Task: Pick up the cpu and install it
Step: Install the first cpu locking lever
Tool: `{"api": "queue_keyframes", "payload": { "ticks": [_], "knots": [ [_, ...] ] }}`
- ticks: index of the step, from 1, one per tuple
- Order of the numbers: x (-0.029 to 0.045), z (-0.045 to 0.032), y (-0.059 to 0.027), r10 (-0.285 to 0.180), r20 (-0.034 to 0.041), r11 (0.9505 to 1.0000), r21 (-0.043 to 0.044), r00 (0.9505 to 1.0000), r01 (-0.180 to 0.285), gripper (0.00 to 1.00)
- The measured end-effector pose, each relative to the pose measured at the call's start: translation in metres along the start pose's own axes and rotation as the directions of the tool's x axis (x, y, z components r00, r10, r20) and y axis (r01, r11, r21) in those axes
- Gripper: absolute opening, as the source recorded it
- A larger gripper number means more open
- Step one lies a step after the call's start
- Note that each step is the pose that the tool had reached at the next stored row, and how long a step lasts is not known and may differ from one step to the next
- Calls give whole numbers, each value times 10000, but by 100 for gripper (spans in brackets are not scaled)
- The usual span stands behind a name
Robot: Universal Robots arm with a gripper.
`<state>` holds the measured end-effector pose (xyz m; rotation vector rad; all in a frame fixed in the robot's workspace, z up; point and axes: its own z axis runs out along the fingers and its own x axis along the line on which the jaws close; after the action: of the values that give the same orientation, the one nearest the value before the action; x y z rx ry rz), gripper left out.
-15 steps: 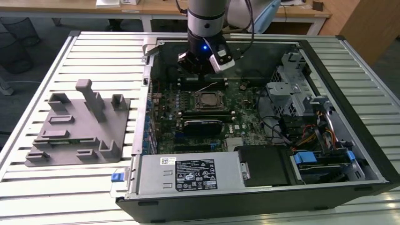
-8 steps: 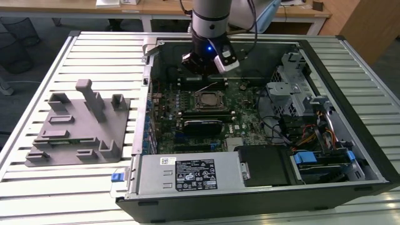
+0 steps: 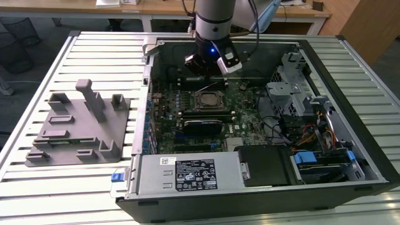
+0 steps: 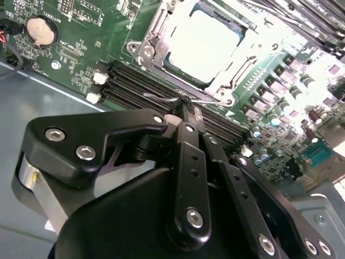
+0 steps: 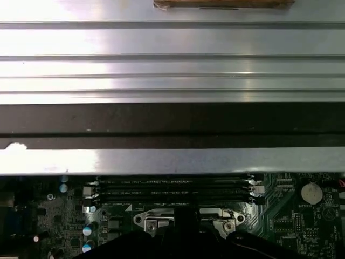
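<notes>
The installing step is judged to be in hand, with the pick-up already done: the cpu (image 4: 204, 46) is seen lying flat inside the socket frame (image 4: 146, 47) on the motherboard (image 3: 247, 119), its pale metal top facing up. In the exterior view it is found near the middle of the open computer case (image 3: 350, 75), and the arm is held directly at 12 o'clock from it.

The gripper (image 4: 186, 103) is seen in the second wrist view with its two fingers brought together, and nothing of the chip is held between them. The tips are placed right at the thin wire lever (image 4: 161, 98) that runs beside the socket, above the memory slots (image 4: 129, 86). Whether the wire is actually pinched or merely touched cannot be told.

By this judgement, what remains is the locking of the chip. A controlled push on a thin, springy wire is called for, with the chip left undisturbed in its seat and the neighbouring slots not struck.

By count, there are one cpu, one socket frame, two wire levers, one gripper, one coin cell (image 4: 42, 31) and one power supply (image 3: 187, 176) at 6 o'clock of the socket. One grey tray (image 3: 75, 129) with upright posts is set on the slatted table (image 3: 93, 51) at 9 o'clock, close beside the case.
</notes>
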<state>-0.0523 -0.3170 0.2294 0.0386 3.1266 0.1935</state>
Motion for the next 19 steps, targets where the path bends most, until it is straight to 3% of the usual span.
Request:
{"api": "queue_keyframes", "payload": {
  "ticks": [7,19],
  "knots": [
    [-16,44,7,-250,-32,9997,1,9997,250,11],
    [-74,110,61,-257,-33,9997,-1,9997,257,11]
  ]
}}
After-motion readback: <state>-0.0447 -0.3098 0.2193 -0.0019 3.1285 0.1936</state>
